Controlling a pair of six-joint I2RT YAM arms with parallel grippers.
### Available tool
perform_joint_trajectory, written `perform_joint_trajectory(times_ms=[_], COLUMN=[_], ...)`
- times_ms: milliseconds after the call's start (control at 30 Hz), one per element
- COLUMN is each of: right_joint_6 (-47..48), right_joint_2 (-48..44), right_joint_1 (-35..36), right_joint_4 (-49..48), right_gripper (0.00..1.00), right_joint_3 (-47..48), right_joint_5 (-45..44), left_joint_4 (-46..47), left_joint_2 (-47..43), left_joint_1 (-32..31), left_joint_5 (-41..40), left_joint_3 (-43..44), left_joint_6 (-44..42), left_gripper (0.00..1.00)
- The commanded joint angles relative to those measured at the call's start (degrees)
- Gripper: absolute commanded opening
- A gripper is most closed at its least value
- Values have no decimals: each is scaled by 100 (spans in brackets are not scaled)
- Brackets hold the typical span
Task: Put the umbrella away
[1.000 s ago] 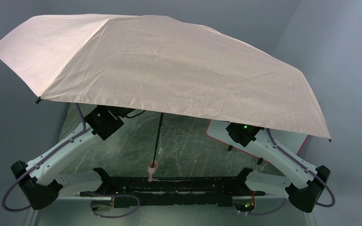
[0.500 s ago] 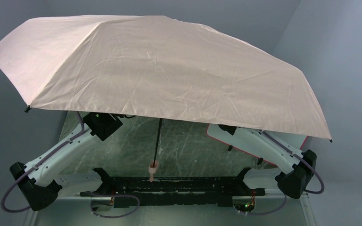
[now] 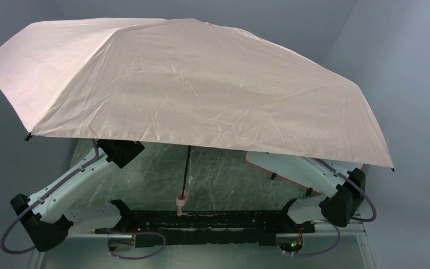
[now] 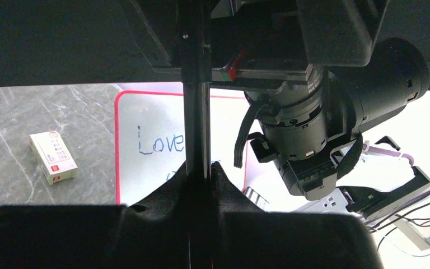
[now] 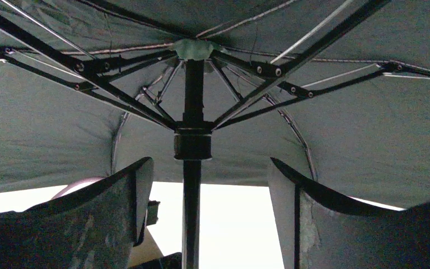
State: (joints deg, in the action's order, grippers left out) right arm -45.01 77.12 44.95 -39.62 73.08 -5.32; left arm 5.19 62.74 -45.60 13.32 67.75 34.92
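The left gripper [image 4: 197,171] is clamping the open umbrella's [image 3: 190,84] black shaft [image 4: 195,123]. The right gripper [image 5: 208,162] is standing wide, with the shaft running untouched between its fingers [image 5: 117,207].

Only readable txt: blue handwritten "Love" [image 4: 158,144] on whiteboard [image 4: 145,112] w/ red rim, left wrist view. Another blue stroke just below it, and whatever comes after the word, are cut off by umbrella shaft [image 4: 196,129], so can't read. Small cream box [image 4: 53,157] on tabletop [image 4: 11,123], left of board, has a label w/ red patch + fine print, too small to read. Top & right wrist views: no legible txt.
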Motion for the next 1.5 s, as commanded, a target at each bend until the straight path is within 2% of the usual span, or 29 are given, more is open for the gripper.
perform_joint_trajectory(times_ms=[0,333,700,1067,1133,1200,1233,1467], right_joint_6=[90,68,2,242,350,427,460,158], right_joint_2=[51,249,402,360,325,284,266,172], right_joint_1=[-62,-77,-88,-97,-99,-96,-100,-88], right_joint_4=[-333,-356,-471,-512,-495,-404,-354,-434], right_gripper=[76,74,65,37,18,4,0,0], right_joint_3=[278,521,616,527,498,476,463,-66], right_joint_5=[32,22,-31,13,11,-15,19,487], left_joint_4=[347,259,246,185,208,219,210,169], left_joint_2=[-105,-99,-88,-109,-93,-72,-63,-34], left_joint_1=[-10,-10,-10,-10,-10,-10,-10,-10], left_joint_5=[224,190,223,158,166,171,164,102], left_joint_3=[70,63,6,-25,-38,-41,-31,30], left_joint_6=[-172,-213,-231,-275,-268,-274,-281,-331], left_gripper=[5,5,5,5,5,5,5,5])
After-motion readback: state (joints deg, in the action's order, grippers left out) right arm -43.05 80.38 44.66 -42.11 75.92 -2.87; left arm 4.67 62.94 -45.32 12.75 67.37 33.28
